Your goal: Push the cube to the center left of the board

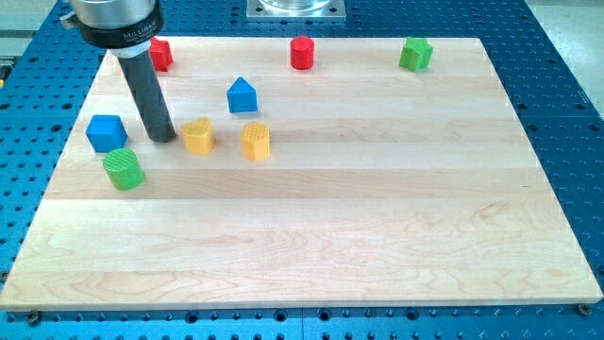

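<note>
Camera view, read from its left: the blue cube (107, 132) sits near the left edge of the wooden board (311, 246), about mid-height, with a green cylinder (124, 169) just below it toward the view's bottom. I see my tip (163, 138) planted on the board between the cube and a yellow block (197, 136), close to both, though I cannot tell whether it touches either. It is a bare rod and holds nothing. Its upper housing is cut off at the view's top, and the rod hides part of a red block (160, 54) behind it, so that shape is unclear. Further right stand a blue house-shaped block (243, 95), a second yellow block (256, 141), a red cylinder (301, 53) and a green block (415, 54) of uncertain shape.
</note>
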